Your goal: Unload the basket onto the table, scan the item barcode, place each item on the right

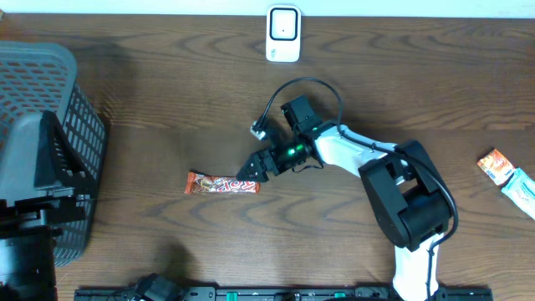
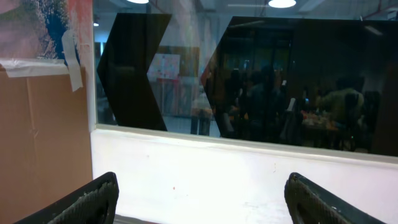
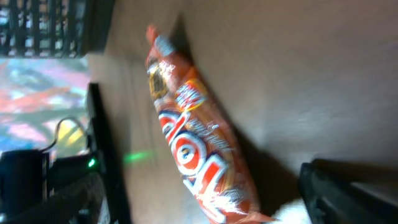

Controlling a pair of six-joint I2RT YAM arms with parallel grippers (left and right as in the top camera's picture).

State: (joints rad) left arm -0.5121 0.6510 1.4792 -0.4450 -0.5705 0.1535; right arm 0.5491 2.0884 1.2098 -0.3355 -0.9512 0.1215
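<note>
The item is an orange snack bar point(image 1: 221, 184) in a shiny wrapper, lying flat on the wooden table left of centre. A barcode does not show on the side facing up. My right gripper point(image 1: 251, 171) is low at the bar's right end. In the right wrist view the bar point(image 3: 199, 143) runs lengthwise away from the camera, and its near end lies between the two dark fingers of the open right gripper point(image 3: 211, 208), which stand apart from the wrapper. My left gripper point(image 2: 202, 199) is open and empty, facing a white wall and dark window.
A white scanner-like device point(image 1: 283, 33) stands at the table's far edge. A grey mesh basket point(image 1: 50, 100) fills the left side, with the left arm's dark bulk point(image 1: 29, 242) just in front of it. Two more packets point(image 1: 506, 174) lie at the right edge.
</note>
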